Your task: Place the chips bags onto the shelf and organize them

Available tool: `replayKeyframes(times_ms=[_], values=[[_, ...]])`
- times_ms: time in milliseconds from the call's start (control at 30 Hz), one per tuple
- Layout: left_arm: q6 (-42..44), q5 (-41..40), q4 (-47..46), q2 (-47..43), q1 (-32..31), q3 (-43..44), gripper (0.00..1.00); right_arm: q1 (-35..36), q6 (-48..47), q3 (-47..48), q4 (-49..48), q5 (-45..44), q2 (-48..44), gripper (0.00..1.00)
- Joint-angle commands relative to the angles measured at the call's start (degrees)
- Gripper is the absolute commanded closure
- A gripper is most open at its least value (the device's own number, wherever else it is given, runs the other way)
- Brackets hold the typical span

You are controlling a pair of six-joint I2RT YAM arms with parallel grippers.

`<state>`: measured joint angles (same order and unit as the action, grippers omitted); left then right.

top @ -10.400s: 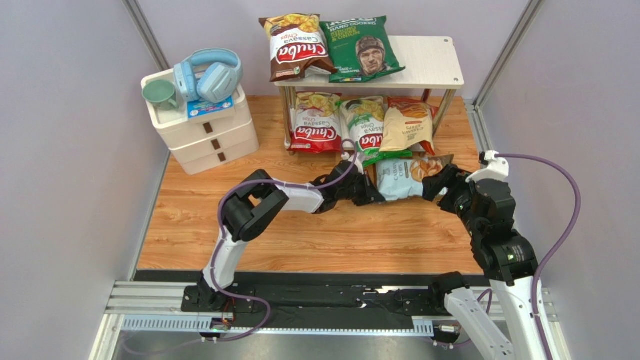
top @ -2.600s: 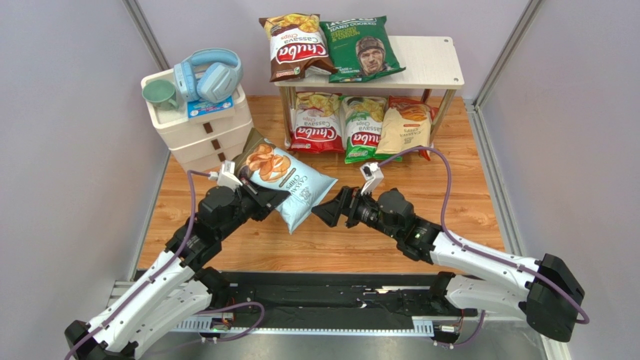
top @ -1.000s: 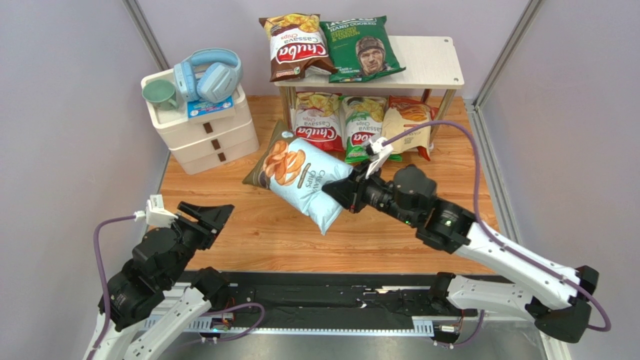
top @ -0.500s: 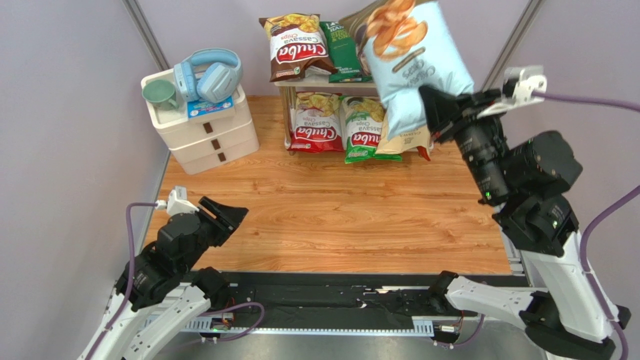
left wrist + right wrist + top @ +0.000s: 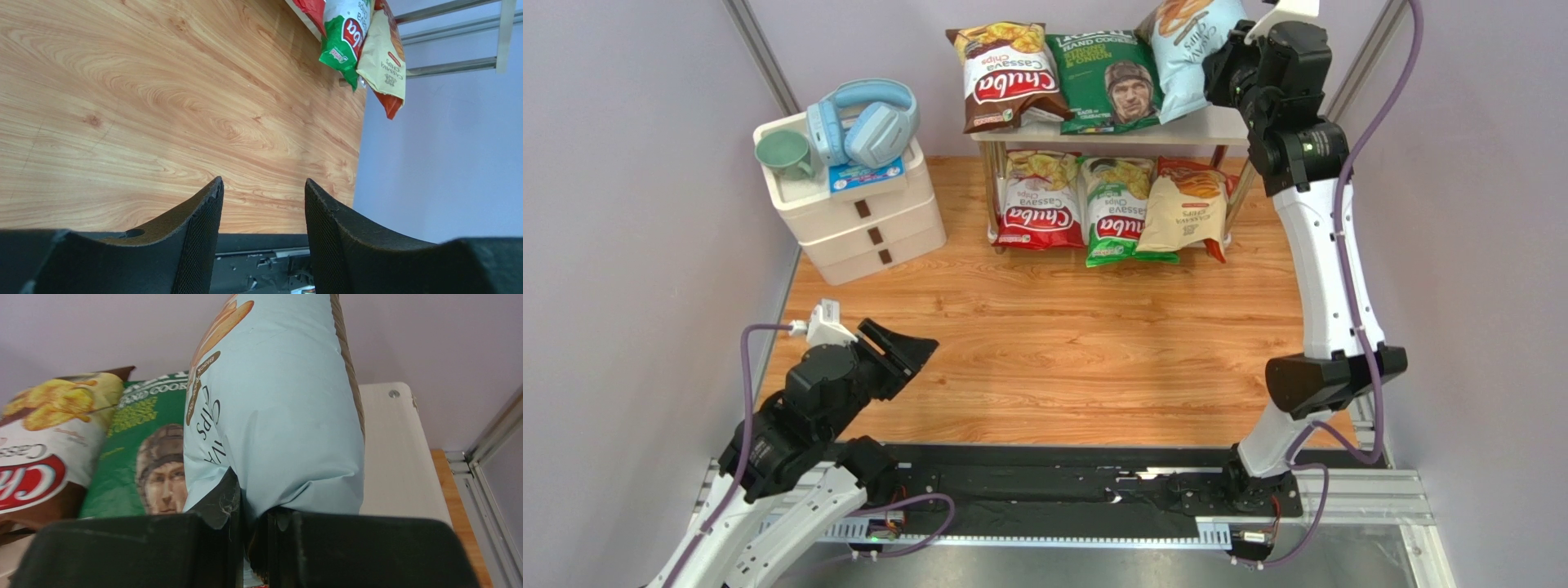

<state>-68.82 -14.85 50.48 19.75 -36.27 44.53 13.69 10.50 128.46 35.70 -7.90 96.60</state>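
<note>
The light blue chips bag (image 5: 1189, 43) stands tilted over the right half of the shelf (image 5: 1241, 124), on its top board, beside the dark green bag with the man's face (image 5: 1112, 83). The frame cuts off its upper end in the overhead view. Neither view shows whether its bottom rests on the board.

From above, the right gripper (image 5: 1238, 64) is mostly hidden behind its own wrist. The right wrist camera shows what that view lacks: the black fingers (image 5: 222, 505) pressed together on the bag's lower seam.

The brown Chuba bag (image 5: 1004, 76) lies at the left of the top board. On the lower tier the red Chuba bag (image 5: 1036, 203), the green Chuba bag (image 5: 1118, 211) and the cream-orange bag (image 5: 1189, 208) lean side by side.

The left gripper (image 5: 264, 187) hangs near its base over the wooden tabletop (image 5: 1075, 355), jaws spread with nothing between them. Its camera catches much of the green and cream-orange bags and a corner of the red one.

A white drawer unit (image 5: 854, 208) at the far left carries blue headphones (image 5: 867, 123).
</note>
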Motion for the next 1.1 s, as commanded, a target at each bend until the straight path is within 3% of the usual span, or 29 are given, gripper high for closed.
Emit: replayKeyframes(times_ms=[0, 100, 367, 567, 733, 933, 1067], values=[[1.23, 1.49, -2.49, 0.90, 0.06, -1.02, 0.44, -3.67, 3.29, 0.22, -6.60, 4.36, -0.36, 1.00], [1.32, 1.93, -3.28, 1.61, 0.06, -1.38, 0.44, -7.62, 8.39, -1.81, -9.60, 9.28, 0.78, 1.00], [1.58, 2.72, -3.37, 1.96, 0.15, -1.82, 0.44, -10.97, 12.61, -14.29, -22.59, 10.89, -2.73, 1.00], [1.40, 2.90, -3.46, 1.87, 0.06, -1.99, 0.45, -13.17, 14.72, -8.67, -19.53, 13.61, 1.92, 1.00], [1.32, 3.25, -3.37, 1.70, 0.15, -2.35, 0.46, -15.27, 16.47, -17.08, -28.12, 13.79, -1.14, 1.00], [0.88, 3.42, -3.54, 1.70, 0.15, -2.96, 0.46, -16.68, 18.15, -13.16, -25.08, 15.99, 2.36, 1.00], [0.70, 3.51, -3.81, 1.70, 0.15, -3.31, 0.46, -16.68, 19.11, -18.93, -27.26, 15.98, 0.79, 1.00]])
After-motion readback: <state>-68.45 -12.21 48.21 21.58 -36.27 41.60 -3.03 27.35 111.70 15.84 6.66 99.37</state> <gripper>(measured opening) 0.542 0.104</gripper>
